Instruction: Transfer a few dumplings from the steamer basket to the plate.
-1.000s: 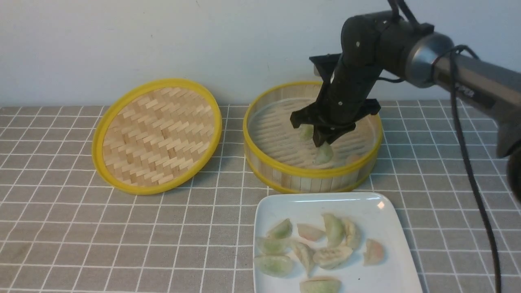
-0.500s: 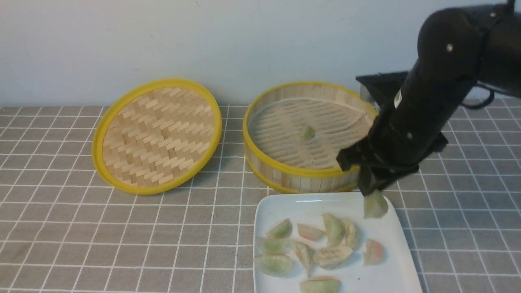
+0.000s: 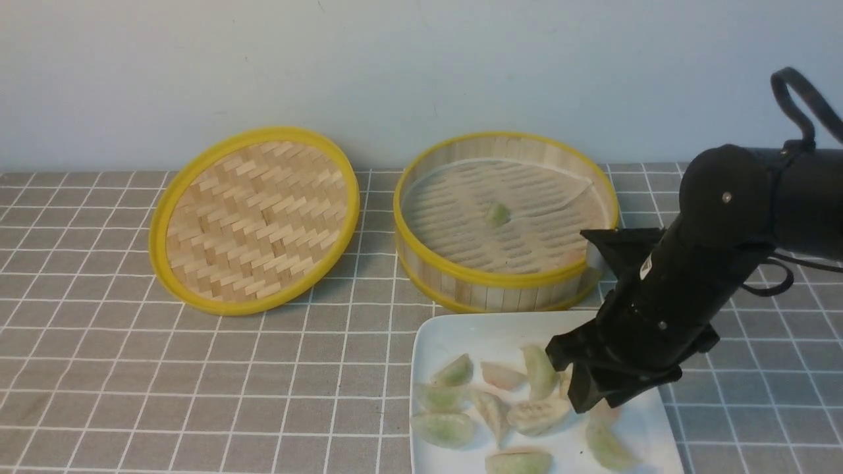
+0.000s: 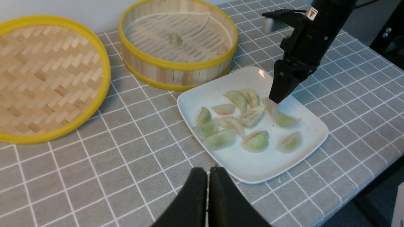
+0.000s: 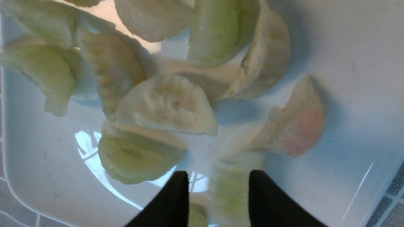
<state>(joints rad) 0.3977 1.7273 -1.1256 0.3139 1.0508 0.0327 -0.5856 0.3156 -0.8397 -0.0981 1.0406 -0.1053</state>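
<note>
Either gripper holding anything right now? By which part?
Nothing held. Right gripper is open above the plate, fingers apart, a green dumpling loose between them; left gripper shut, empty.

The table point(image 3: 164, 395) is open at its front left. Dumplings point(image 3: 442, 428) crowd the plate's point(image 3: 461, 336) middle. The right gripper point(image 3: 599, 403) blocks its right edge.

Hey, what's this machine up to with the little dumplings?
It is moving dumplings from the bamboo steamer basket onto the white plate. The right hand hangs low over the plate with its fingers parted, and a green dumpling lies on the plate right under it, beside the other dumplings there. One green dumpling sits in the middle of the basket. The left hand is shut, holding nothing, away from the food. The basket's lid lies off to the side.
</note>
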